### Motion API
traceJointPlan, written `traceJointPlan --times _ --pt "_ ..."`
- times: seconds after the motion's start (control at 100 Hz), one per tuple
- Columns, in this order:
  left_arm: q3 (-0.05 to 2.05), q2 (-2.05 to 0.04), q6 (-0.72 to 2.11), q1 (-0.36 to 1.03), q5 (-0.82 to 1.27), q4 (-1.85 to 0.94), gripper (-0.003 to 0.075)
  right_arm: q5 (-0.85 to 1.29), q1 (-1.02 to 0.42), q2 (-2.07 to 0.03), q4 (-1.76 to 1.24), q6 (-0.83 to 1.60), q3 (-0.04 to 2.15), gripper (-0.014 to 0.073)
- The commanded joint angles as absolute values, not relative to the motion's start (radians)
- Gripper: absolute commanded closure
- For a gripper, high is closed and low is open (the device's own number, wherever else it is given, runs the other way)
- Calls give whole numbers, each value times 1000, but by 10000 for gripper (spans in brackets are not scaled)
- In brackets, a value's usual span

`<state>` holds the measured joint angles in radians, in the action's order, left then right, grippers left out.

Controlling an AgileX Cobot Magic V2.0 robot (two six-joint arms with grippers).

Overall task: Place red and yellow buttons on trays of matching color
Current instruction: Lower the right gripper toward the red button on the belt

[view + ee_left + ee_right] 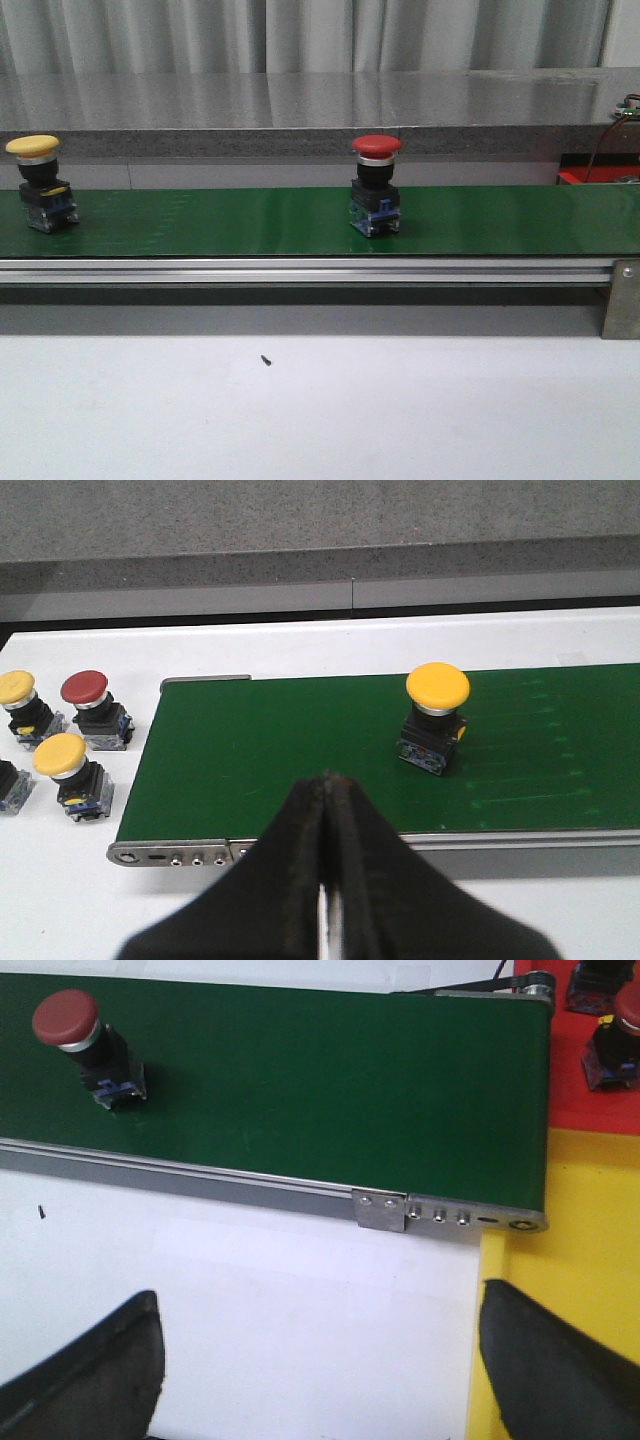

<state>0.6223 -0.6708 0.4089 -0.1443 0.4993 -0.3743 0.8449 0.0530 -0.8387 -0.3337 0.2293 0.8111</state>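
Note:
A yellow button [38, 182] [437, 716] stands upright at the left of the green conveyor belt [250, 222]. A red button [376, 184] [83, 1045] stands upright near the belt's middle. My left gripper [328, 780] is shut with nothing in it, over the belt's near edge, short of the yellow button. My right gripper [318, 1305] is open and empty above the white table, beside the yellow tray [570, 1300]. The red tray [600, 1055] lies past the belt's end and holds two red buttons [612, 1045]. Neither gripper shows in the front view.
Loose buttons, two yellow [68, 770] and one red [92, 706], stand on the white table off the belt's left end. An aluminium rail [300, 270] runs along the belt's front. A grey counter [300, 110] lies behind. A small dark speck [266, 360] lies on the table.

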Motion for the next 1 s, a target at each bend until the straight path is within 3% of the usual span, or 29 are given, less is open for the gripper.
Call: traceJointPlan --times 0.0,0.65,0.99 --pt "651 -676 411 -138 428 -398 740 810 53 -907 -391 282 883 -51" --pt "651 -676 411 -138 426 -398 740 804 -235 -1496 -350 383 1319 -50" --pt "651 -676 411 -138 426 -398 740 797 -256 -1680 -278 382 1437 -50"
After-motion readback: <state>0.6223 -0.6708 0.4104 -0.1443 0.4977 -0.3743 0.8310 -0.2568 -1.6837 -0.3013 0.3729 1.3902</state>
